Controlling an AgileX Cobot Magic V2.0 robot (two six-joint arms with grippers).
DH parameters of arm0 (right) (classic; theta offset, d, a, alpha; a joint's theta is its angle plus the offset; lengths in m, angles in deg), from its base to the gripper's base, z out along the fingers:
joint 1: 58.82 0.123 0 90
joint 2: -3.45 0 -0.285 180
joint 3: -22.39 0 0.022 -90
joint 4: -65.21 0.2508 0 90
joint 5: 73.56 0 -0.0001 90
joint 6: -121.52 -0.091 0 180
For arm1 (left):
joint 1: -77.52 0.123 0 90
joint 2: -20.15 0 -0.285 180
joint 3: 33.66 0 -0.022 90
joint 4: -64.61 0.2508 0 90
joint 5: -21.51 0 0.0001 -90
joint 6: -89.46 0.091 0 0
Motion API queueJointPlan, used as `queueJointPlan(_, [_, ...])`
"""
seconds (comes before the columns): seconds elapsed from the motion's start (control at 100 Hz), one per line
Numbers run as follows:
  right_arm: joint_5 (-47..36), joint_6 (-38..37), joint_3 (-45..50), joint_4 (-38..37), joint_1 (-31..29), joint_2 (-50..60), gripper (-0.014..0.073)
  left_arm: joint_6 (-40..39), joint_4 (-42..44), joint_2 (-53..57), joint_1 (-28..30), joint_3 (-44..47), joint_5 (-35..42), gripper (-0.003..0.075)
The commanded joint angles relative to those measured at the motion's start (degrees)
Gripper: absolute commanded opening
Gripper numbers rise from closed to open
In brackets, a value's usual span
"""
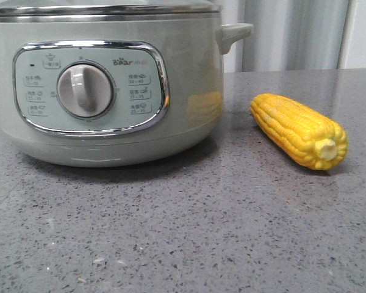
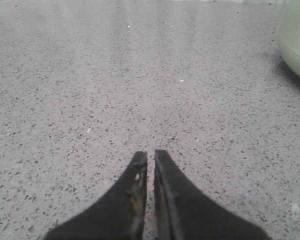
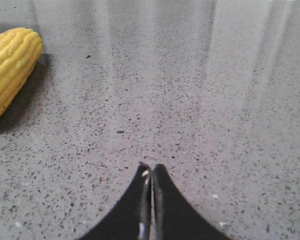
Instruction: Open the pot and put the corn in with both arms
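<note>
front view: electric cooker pot (image 1: 104,85) at ten o'clock on the speckled grey countertop (image 1: 189,232), pale grey-green, cut off at the left and top edges so only the steel rim (image 1: 104,13) and a sliver of lid edge above it show; whether the lid sits fully closed, hard to tell. chrome-framed control panel (image 1: 90,87) facing the camera, white dial (image 1: 84,90) at its centre, "bear" logo at one o'clock of the dial, small printed labels around it too fine to read. side handle (image 1: 233,33) jutting out at the pot's two o'clock. faint yellow reflection on the pot's wall at four o'clock.

corn cob (image 1: 299,130) lying flat on the countertop at three o'clock of the pot, near it but apart, bright yellow, pale stub end (image 1: 326,148) pointing toward five o'clock. pale curtain (image 1: 293,33) behind, blurred. no arm or gripper visible from this camera.

left wrist view: left gripper (image 2: 150,156) low over bare countertop (image 2: 115,75), dark fingers (image 2: 132,185) nearly together with only a thin slit between the tips, nothing between them. curved pale edge of the pot (image 2: 296,40) just cut off at the frame's side, well apart from the fingertips.

right wrist view: right gripper (image 3: 150,167) also above bare countertop (image 3: 190,100), fingers (image 3: 165,200) pressed together at the tips, holding nothing. corn cob (image 3: 10,67) only partly in frame, the rest cut off, well apart from the fingertips.
</note>
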Motion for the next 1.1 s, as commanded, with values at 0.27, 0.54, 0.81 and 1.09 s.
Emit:
queueJointPlan(0.27, [-0.82,0.22,1.17,-0.37,-0.23,1.38,-0.0074,-0.5,-0.59,2.01,-0.35,0.33,1.43,-0.002])
queueJointPlan(0.54, [-0.82,0.22,1.17,-0.37,-0.23,1.38,-0.0074,-0.5,-0.01,2.01,-0.35,0.33,1.55,-0.002])
queueJointPlan(0.81, [-0.82,0.22,1.17,-0.37,-0.23,1.38,-0.0074,-0.5,-0.06,2.01,-0.35,0.33,1.55,-0.002])
queueJointPlan(1.09, [-0.82,0.22,1.17,-0.37,-0.23,1.38,-0.0074,-0.5,1.46,2.01,-0.35,0.33,2.03,-0.002])
